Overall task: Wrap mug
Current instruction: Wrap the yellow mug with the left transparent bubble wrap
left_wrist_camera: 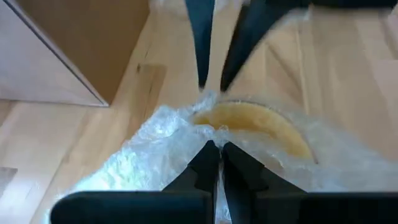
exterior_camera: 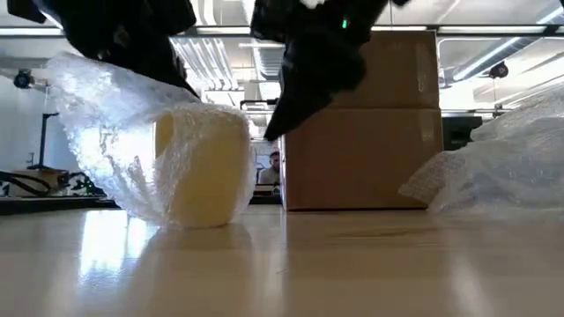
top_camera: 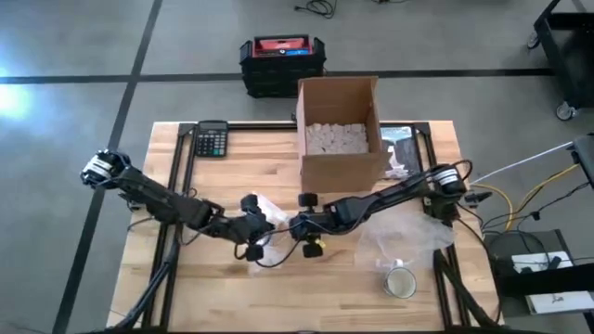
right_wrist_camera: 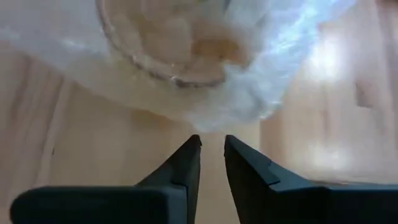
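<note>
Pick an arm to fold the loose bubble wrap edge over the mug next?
Left, probably. The left gripper is already pinched on the clear bubble wrap round the pale yellow ceramic mug. The right gripper sits just short of it, fingers slightly apart, holding nothing.

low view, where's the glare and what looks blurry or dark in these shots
Low view: glare streaks the table in front of the bubble wrap, and both arms are dark, blurred silhouettes against bright ceiling lights. Right wrist view: the mug is soft behind wrap, bright patch on wood. High view: even light.
</note>
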### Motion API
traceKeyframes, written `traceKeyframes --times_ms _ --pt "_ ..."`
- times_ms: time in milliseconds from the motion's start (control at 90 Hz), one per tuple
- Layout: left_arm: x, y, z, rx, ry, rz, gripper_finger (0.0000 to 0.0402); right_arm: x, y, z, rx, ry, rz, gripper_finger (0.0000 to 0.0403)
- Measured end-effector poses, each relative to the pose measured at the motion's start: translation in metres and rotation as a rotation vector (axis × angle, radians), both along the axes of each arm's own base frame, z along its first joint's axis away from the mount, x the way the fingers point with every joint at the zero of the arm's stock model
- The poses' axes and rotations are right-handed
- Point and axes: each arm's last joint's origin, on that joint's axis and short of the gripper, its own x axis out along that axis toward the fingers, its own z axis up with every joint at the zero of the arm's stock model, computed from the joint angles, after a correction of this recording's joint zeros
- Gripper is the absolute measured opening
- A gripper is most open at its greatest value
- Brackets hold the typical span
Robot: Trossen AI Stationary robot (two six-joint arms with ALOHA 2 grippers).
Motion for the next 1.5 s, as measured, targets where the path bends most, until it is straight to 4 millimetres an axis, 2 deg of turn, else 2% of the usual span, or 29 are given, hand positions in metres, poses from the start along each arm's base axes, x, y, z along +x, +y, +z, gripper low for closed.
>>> traceKeyframes --times_ms 78,211,300,389,556,600,767,944,1033,1144,1322,1500 --pt "0.002 -0.001 -0.002 -0.001 -0.005 0.0 0.0001 0.001 0.0 0.013 0.01 -0.046 0.01 0.0043" --pt "0.004 -0.001 -0.002 -0.004 -0.017 0.001 0.0002 0.012 0.006 0.023 0.121 -0.18 0.106 0.0029" --pt "0.005 -0.001 -0.001 -0.001 -0.029 0.004 0.0001 0.024 0.009 0.016 0.157 -0.25 0.149 0.0019" --pt "0.005 0.0 0.0 -0.002 -0.033 0.008 0.0001 0.032 0.009 0.0 0.158 -0.262 0.148 0.0009" --pt "0.005 0.0 0.0 -0.002 -0.034 0.009 0.0004 0.037 0.006 -0.024 0.13 -0.206 0.111 0.0001" --pt "0.006 0.0 0.002 -0.002 -0.032 0.008 0.0004 0.037 0.005 -0.025 0.125 -0.204 0.095 0.0002" --pt "0.008 -0.002 0.024 0.007 -0.007 -0.027 0.0001 0.036 0.004 -0.025 0.122 -0.19 0.093 0.0001" --pt "-0.003 -0.001 0.055 0.018 0.16 0.01 0.0002 0.035 0.004 -0.024 0.118 -0.188 0.098 0.0" --pt "-0.011 -0.003 0.062 0.014 0.221 0.03 0.0001 0.035 0.004 -0.024 0.116 -0.187 0.1 0.0" --pt "-0.014 -0.008 0.062 0.013 0.204 0.004 0.0002 0.035 0.004 -0.024 0.116 -0.188 0.1 0.0" --pt "-0.004 -0.008 0.059 0.075 0.082 0.022 0.0027 0.037 0.004 -0.022 0.112 -0.199 0.106 0.0" --pt "0.002 -0.005 0.046 0.094 0.045 0.012 0.0082 0.035 0.004 -0.013 0.092 -0.177 0.124 0.0"
